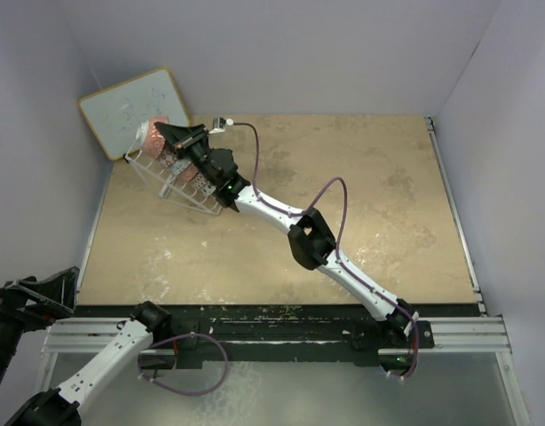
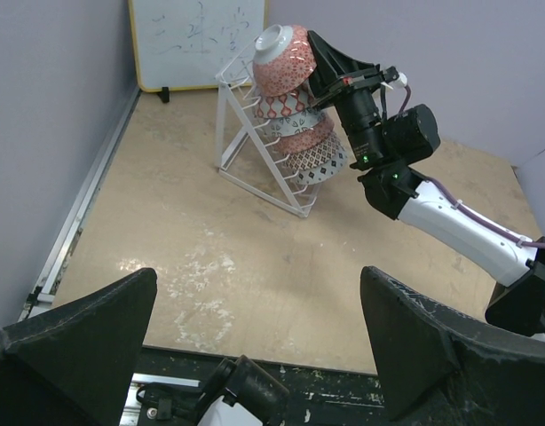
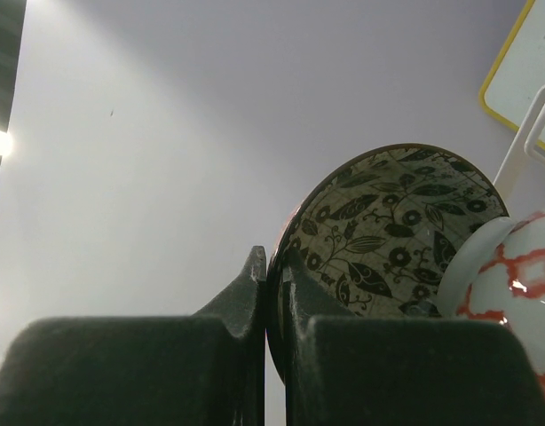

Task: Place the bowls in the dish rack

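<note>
The white wire dish rack (image 1: 185, 193) (image 2: 246, 173) stands tilted at the far left of the table, with several bowls (image 2: 310, 158) stacked in it. The top bowl (image 2: 281, 58) (image 1: 154, 133) is red-pink outside with a white foot. Its inside (image 3: 392, 231) carries a black leaf pattern. My right gripper (image 3: 272, 266) (image 1: 173, 138) (image 2: 319, 60) is shut on this bowl's rim, one finger inside and one outside. A red-and-white bowl (image 3: 512, 275) lies right beside it. My left gripper (image 2: 259, 293) (image 1: 28, 297) hangs open and empty over the table's near left edge, far from the rack.
A whiteboard with a wooden frame (image 1: 130, 108) (image 2: 197, 40) leans in the far left corner behind the rack. Grey walls close the table on the left, back and right. A metal rail (image 1: 281, 333) runs along the near edge.
</note>
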`<state>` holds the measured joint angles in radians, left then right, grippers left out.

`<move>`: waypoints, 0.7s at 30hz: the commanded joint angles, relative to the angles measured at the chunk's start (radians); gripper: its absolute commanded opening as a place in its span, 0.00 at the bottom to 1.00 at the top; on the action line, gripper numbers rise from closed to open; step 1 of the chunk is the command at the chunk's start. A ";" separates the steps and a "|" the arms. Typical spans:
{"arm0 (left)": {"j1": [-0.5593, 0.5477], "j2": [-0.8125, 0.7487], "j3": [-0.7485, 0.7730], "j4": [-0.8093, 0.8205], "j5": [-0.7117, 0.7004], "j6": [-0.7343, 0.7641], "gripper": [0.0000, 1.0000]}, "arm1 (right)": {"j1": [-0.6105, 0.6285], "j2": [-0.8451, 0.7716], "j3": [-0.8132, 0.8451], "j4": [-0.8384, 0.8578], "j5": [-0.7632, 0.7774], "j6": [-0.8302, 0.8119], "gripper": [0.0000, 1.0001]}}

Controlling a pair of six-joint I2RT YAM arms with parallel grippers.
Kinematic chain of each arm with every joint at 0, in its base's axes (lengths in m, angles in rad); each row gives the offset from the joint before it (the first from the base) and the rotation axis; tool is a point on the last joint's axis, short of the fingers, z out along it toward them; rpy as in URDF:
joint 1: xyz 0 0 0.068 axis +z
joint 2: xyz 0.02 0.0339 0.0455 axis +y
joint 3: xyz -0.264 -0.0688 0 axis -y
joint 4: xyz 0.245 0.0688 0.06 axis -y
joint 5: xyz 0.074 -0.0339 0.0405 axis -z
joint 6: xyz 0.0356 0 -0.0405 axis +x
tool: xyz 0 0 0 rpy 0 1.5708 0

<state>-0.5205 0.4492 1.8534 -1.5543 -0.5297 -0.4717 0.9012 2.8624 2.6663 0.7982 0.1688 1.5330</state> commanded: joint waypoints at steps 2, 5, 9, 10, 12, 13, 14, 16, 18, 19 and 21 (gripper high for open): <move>-0.009 -0.008 -0.002 0.007 -0.018 -0.009 0.99 | -0.012 -0.063 0.056 0.158 -0.028 0.006 0.00; -0.012 -0.009 -0.003 0.007 -0.020 -0.011 0.99 | -0.013 -0.078 0.052 0.176 -0.041 0.003 0.00; -0.013 -0.014 -0.006 0.007 -0.021 -0.013 0.99 | -0.013 -0.092 0.047 0.189 -0.049 -0.009 0.00; -0.013 -0.015 -0.006 0.007 -0.021 -0.014 0.99 | -0.013 -0.094 0.049 0.194 -0.050 -0.010 0.00; -0.013 -0.018 -0.005 0.007 -0.021 -0.015 0.99 | -0.013 -0.098 0.053 0.201 -0.055 -0.017 0.00; -0.013 -0.019 -0.005 0.007 -0.020 -0.016 0.99 | -0.013 -0.102 0.051 0.200 -0.056 -0.019 0.00; -0.013 -0.019 -0.005 0.007 -0.021 -0.016 0.99 | -0.013 -0.105 0.049 0.204 -0.057 -0.019 0.00; -0.014 -0.020 -0.005 0.007 -0.020 -0.016 0.99 | -0.013 -0.108 0.050 0.209 -0.059 -0.020 0.00; -0.014 -0.021 -0.005 0.007 -0.019 -0.016 0.99 | -0.015 -0.113 0.047 0.218 -0.065 -0.020 0.00; -0.014 -0.021 -0.006 0.007 -0.019 -0.016 0.99 | -0.015 -0.115 0.046 0.224 -0.069 -0.020 0.00; -0.015 -0.020 -0.006 0.007 -0.021 -0.014 0.99 | -0.017 -0.126 0.039 0.238 -0.081 -0.021 0.00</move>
<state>-0.5308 0.4320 1.8492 -1.5543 -0.5396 -0.4793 0.8902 2.8597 2.6663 0.8890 0.1108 1.5185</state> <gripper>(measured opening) 0.990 0.034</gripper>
